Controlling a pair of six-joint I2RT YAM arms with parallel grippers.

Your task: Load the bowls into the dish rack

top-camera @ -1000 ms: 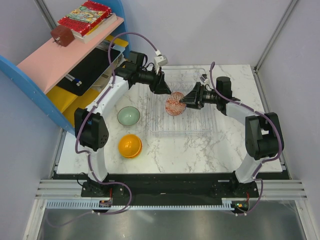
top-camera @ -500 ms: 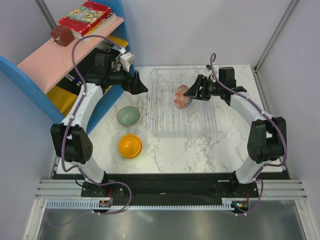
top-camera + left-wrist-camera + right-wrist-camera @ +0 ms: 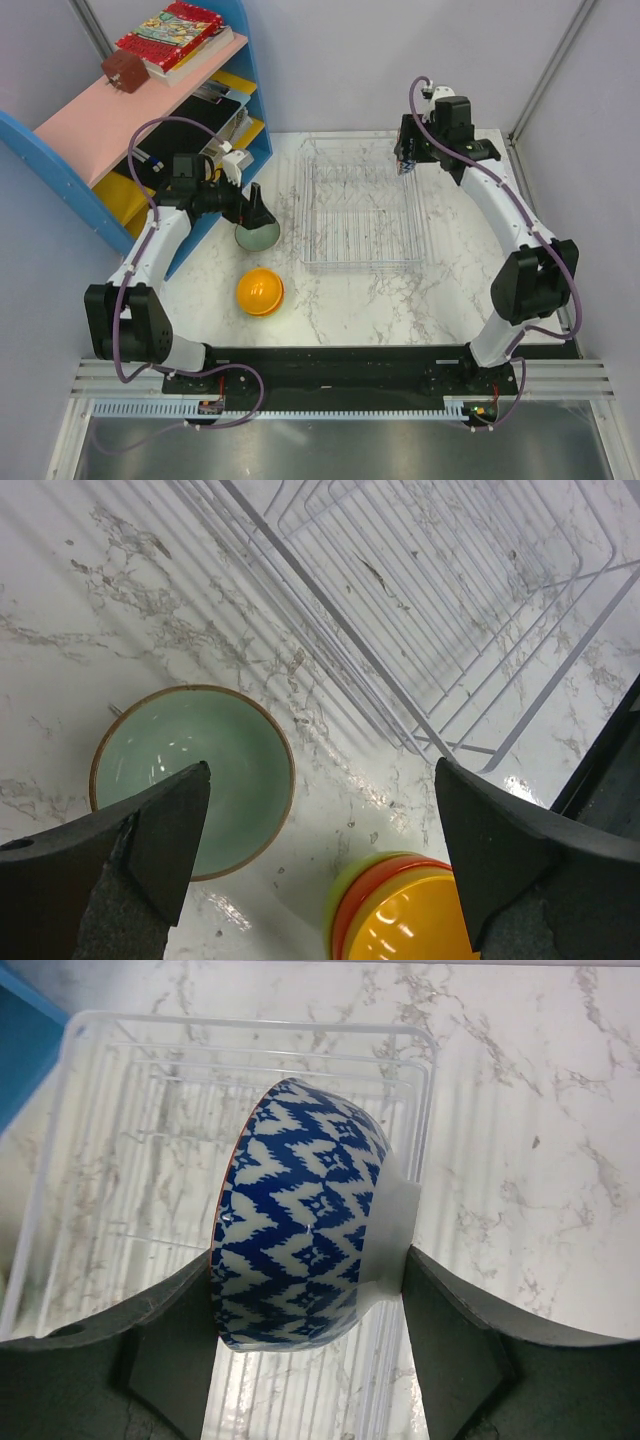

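My left gripper (image 3: 256, 218) (image 3: 322, 780) hangs open just above the pale green bowl (image 3: 262, 240) (image 3: 190, 770), which sits upright on the marble with nothing between the fingers. Nearer to me is a nested stack with the orange-yellow bowl (image 3: 260, 291) (image 3: 425, 925) on top, over a red-orange and a yellow-green one. My right gripper (image 3: 405, 162) (image 3: 305, 1270) is shut on the blue-and-white bowl (image 3: 300, 1215), held on edge above the far right corner of the clear dish rack (image 3: 362, 258) (image 3: 110, 1110) (image 3: 440, 630).
A blue-and-pink shelf unit (image 3: 130, 110) with books stands at the far left, close to my left arm. The rack holds nothing. White walls and metal posts close off the back and right sides.
My left gripper let go of the patterned bowl, opened and swung left out of the rack to the pale green bowl. My right gripper carried that bowl to the rack's far right corner.
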